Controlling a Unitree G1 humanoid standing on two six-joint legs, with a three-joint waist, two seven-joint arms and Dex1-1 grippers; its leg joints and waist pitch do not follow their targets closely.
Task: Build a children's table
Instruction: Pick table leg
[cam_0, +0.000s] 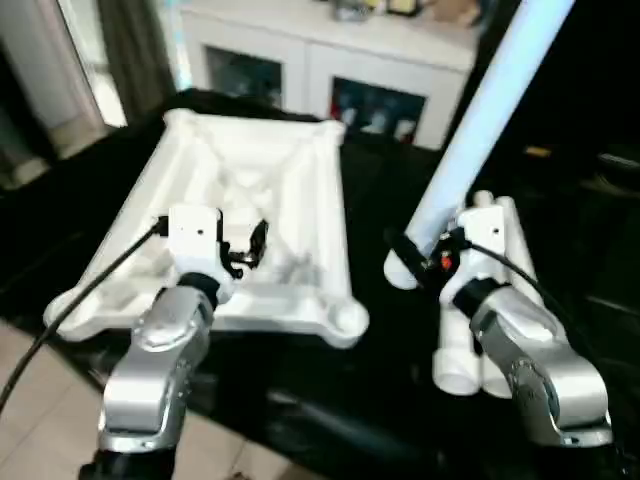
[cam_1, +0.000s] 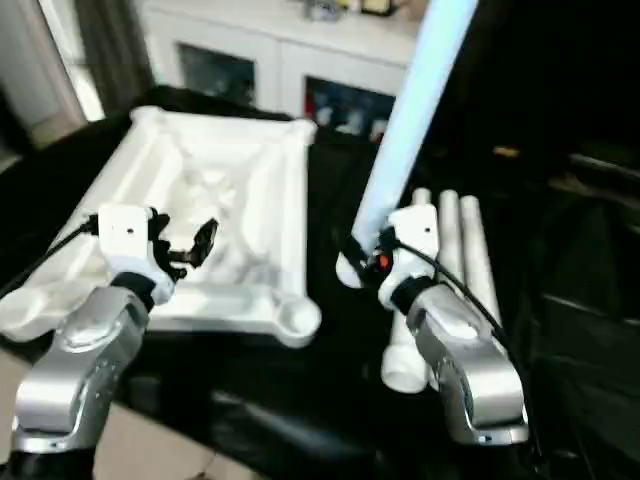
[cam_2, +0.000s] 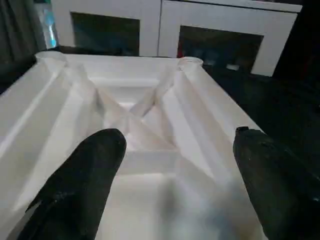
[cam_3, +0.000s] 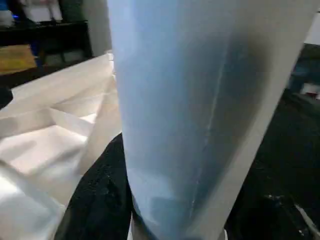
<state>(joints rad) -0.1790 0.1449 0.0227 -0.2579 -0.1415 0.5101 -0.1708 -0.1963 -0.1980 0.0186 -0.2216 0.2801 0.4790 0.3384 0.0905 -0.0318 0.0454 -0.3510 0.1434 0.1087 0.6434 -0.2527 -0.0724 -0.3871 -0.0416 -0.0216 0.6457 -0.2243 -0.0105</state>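
1. Nearest to us, our two silver forearms reach fwd over a black-covered table (cam_0: 300, 400); pale floor (cam_0: 40, 400) shows at the near left edge.
2. The tabletop (cam_0: 300, 180) lies upside down on the black cover, ribbed underside up, so it reads like a shallow tray. Inside we see only its own crossed ribs, w/ a round socket (cam_0: 348, 318) at the near right corner.
3. Our left gripper (cam_2: 175, 165) hangs over the near part of that underside, fingers (cam_2: 85, 175) spread wide apart, nothing between them. Left wrist is roughly level, pointing away from us toward the far sockets.
4. To the right, well apart from the tabletop, three spare legs (cam_0: 495, 290) lie side by side on the cover, flared ends toward us.
5. Our right gripper (cam_0: 415, 262) is clamped on the fourth leg (cam_0: 490, 110) near its lower end. That leg stands tilted, rising up and to the right out the top of the head views; its lower end sits just beside the spare legs, betw. them and the tabletop.
6. In the right wrist view the held leg (cam_3: 200, 110) stands close in front, tabletop edge (cam_3: 60, 115) beside it.
7. Farthest back, a white cabinet (cam_0: 330, 60) w/ dark glass doors stands behind the table.
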